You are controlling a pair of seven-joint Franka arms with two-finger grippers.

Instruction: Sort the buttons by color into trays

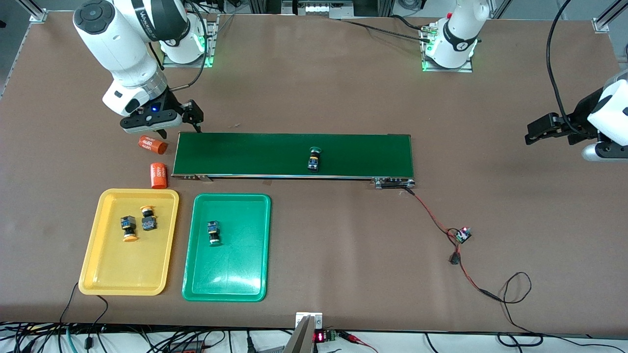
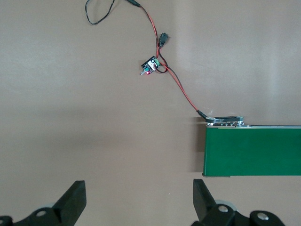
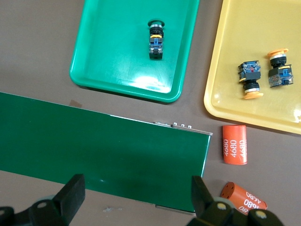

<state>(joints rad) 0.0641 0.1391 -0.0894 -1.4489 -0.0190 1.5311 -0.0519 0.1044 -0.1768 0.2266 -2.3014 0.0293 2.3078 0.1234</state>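
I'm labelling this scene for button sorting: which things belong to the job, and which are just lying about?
Job:
- yellow tray with two yellow-capped buttons
- green tray with one green-capped button
- green-capped button on the conveyor belt

Lying about:
- two orange cylinders
- small circuit board with red-black wires

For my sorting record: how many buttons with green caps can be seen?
2. One green-capped button lies in the green tray; the other green-capped button lies on the conveyor belt, about midway along it. Nothing visible could hide more.
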